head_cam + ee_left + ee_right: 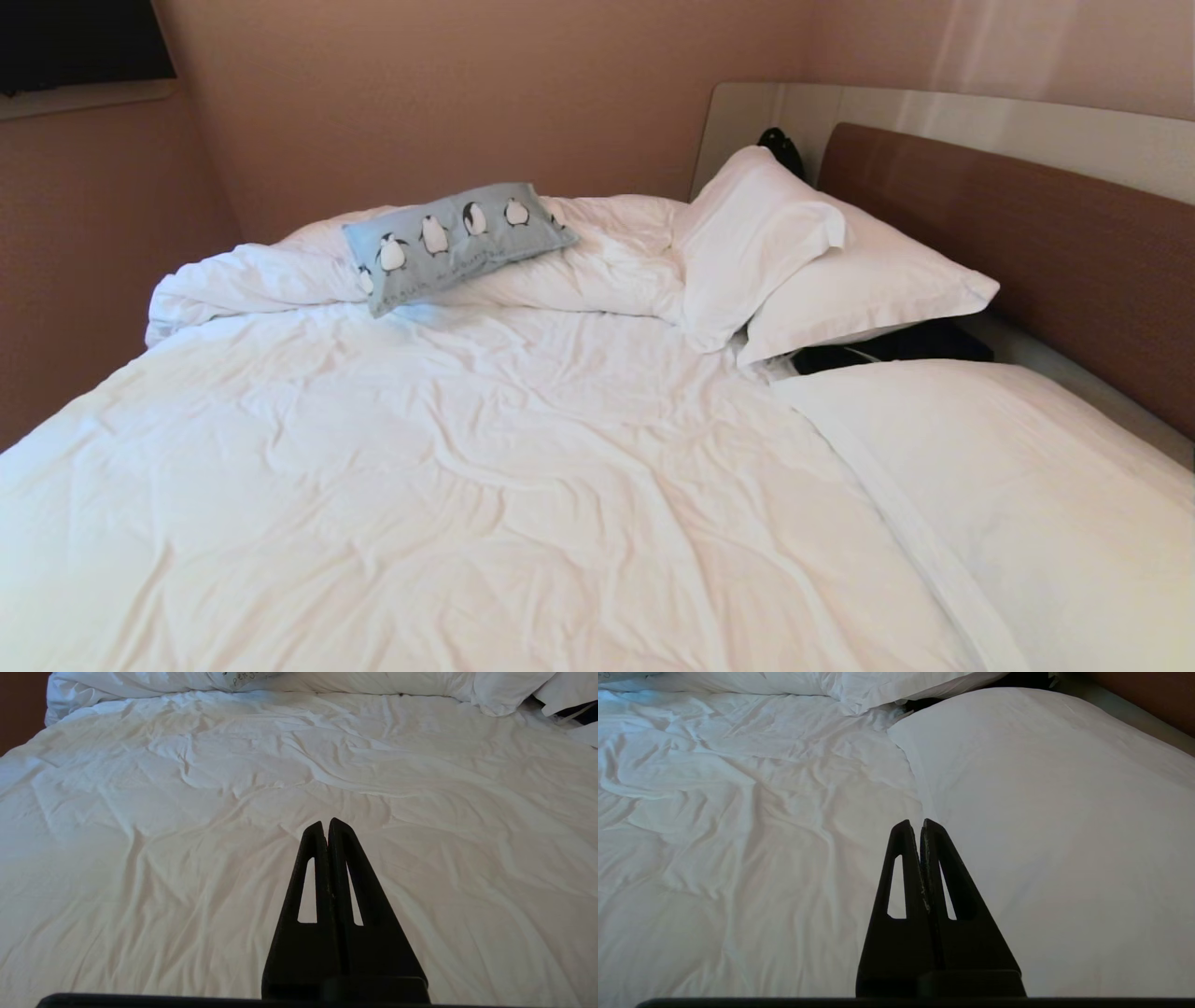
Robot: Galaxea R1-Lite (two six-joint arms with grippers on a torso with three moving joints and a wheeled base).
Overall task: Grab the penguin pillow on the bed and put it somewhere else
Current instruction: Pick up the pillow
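Observation:
The penguin pillow [455, 241], light blue with a row of black-and-white penguins, leans on the bunched duvet at the far side of the bed [485, 485]. Only its lower edge [246, 678] shows in the left wrist view. Neither arm appears in the head view. My left gripper [326, 823] hangs shut and empty over the near, flat part of the duvet, well short of the pillow. My right gripper [915, 823] is also shut and empty, above the seam between the duvet and a large white pillow [1045, 802].
Two white pillows [803, 261] lean on the brown headboard [1046, 252] at the right, with a dark object [896, 347] tucked beneath them. Another white pillow [1008, 485] lies at the near right. Walls close in behind and to the left.

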